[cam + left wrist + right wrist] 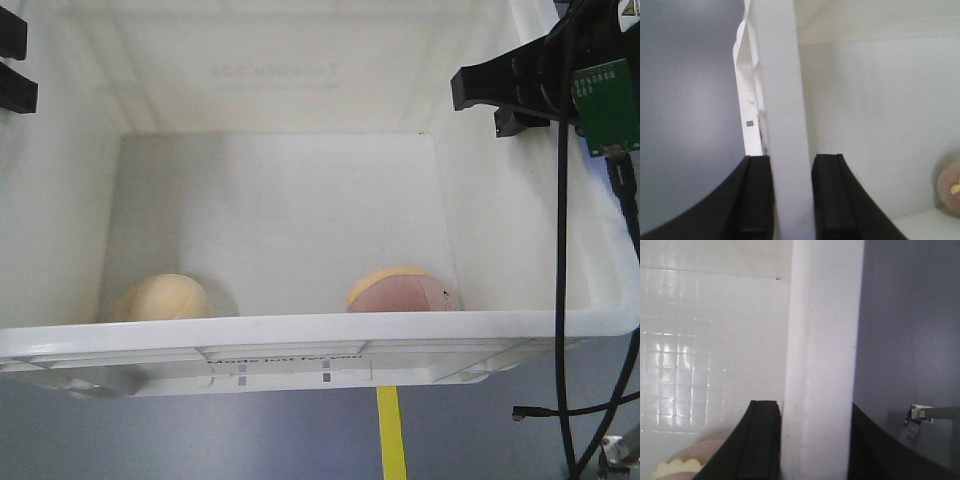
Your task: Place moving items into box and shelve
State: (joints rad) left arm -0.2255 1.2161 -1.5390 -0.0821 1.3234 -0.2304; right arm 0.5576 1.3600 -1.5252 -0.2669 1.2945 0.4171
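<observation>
White box (300,335) fills the front view, open top, seen from above. Both moving items sit inside on the box floor, against the near wall. The cream-yellow bun-like lump (165,298) is in the near-left corner area. The pinkish-brown ball (402,293) with its yellow scalloped rim is toward the near right. The two are well apart, not touching, and the near rim hides their lower parts. Faint print shows through the far wall, not readable. There is a strip of black print on the near rim, also too small to read.

Left gripper (790,200) straddles the box's left wall. One black finger (756,200) is outside and the other is inside, jaws pinching the white wall between them. The pinkish-brown ball shows blurred at the lower right edge of the left wrist view.

Right gripper (815,442) does the same on the right wall. The inner finger (761,440) is inside the box and the outer one is on the grey side, jaws clamped on the wall. The ball's yellow scalloped edge peeks in at the bottom left of the right wrist view.

In the front view, a green circuit board (604,105) sits on the right arm, with black cables (562,300) hanging down outside the box. Grey floor (480,430) lies below, with a yellow tape line (389,435) running out from under the near rim.
</observation>
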